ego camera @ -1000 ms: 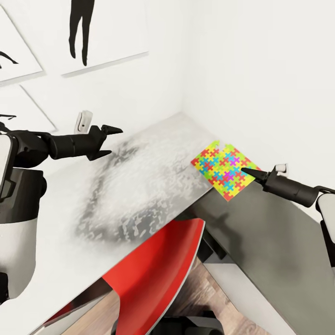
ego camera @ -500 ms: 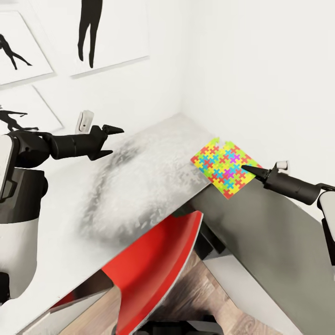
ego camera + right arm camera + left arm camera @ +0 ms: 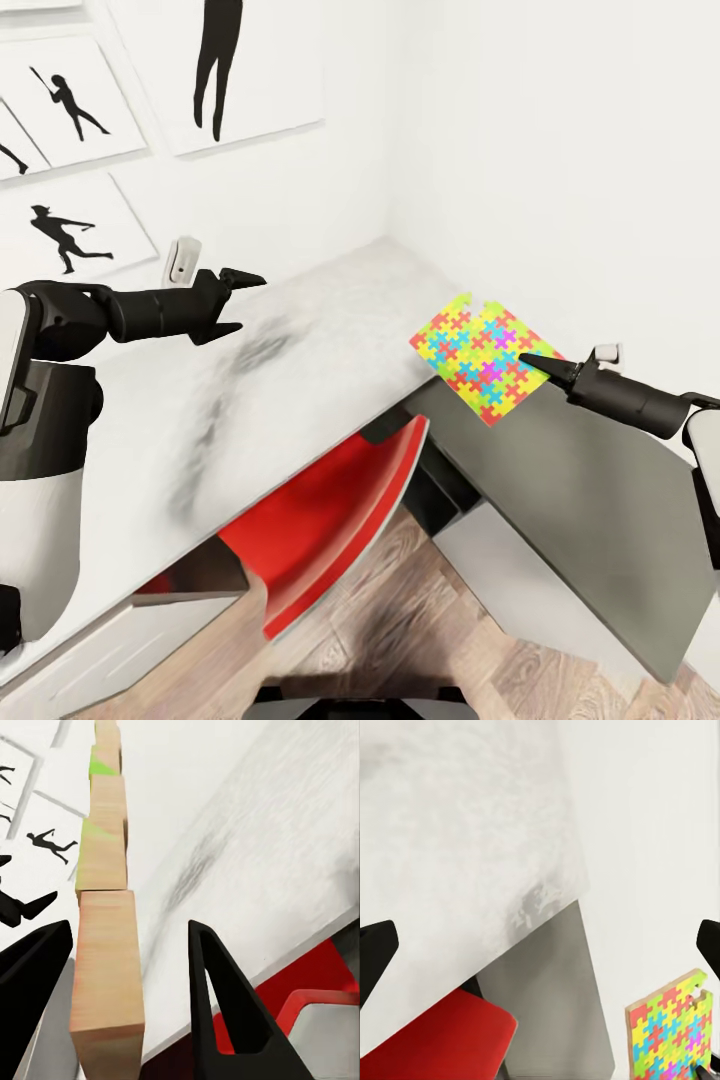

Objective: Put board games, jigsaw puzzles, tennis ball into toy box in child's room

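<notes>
Right end effector (image 3: 527,361) pinching jigsaw puzzle (image 3: 480,362) edge.

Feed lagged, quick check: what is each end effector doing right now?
Left end effector: open, holding nothing.
Right end effector: pinching the puzzle's edge.

**Jigsaw puzzle lifted on edge over the desk corner**

I see one jigsaw puzzle (image 3: 483,359), a thin square of interlocking red, yellow, green, blue and pink pieces with a pale wooden edge. It stands tilted rather than flat, above the spot where the table's (image 3: 300,370) pale grey top meets its dark grey section. My right gripper (image 3: 532,365) pinches its edge between both fingers.
</notes>
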Available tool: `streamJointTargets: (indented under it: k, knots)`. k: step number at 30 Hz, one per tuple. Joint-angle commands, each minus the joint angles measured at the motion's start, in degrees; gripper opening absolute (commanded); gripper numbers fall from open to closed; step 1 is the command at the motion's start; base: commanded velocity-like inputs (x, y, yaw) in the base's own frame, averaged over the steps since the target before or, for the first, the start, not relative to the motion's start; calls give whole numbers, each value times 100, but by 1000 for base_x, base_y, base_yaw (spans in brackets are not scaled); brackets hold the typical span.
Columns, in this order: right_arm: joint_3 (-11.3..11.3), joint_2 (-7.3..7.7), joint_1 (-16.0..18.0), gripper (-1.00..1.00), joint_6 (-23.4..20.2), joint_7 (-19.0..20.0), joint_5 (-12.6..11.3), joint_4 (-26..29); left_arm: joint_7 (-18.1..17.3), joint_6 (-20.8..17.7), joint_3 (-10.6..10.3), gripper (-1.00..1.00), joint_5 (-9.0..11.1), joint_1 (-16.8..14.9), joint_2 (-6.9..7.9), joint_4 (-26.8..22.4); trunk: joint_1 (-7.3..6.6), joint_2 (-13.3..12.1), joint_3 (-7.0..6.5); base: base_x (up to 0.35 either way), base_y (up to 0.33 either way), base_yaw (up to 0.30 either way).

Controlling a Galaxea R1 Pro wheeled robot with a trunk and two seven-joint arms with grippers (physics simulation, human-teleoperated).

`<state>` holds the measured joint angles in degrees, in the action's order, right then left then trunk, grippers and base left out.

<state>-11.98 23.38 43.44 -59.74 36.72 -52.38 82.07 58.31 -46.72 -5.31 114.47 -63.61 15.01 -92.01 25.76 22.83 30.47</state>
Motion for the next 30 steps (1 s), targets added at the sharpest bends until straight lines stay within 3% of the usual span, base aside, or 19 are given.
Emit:
streamJointTargets:
  k: [1,10,21,30]
  knots:
    - [-7,0,5,-100,-26,37,35,6,58,1,-1,100,49,-6,2,-3,2,9,-1,-107,0,0]
    - [-7,1,52,-100,-26,-7,35,89,58,6,2,100,49,-31,-3,-2,2,9,-81,-54,0,11]
    - [-7,-4,526,-100,-26,-671,-65,129,55,20,4,100,49,-68,-7,-4,2,9,-179,-10,0,63]
    - [-7,-1,694,-100,-26,-826,-199,123,57,23,4,100,48,-71,-7,-3,2,9,-259,-2,0,102]
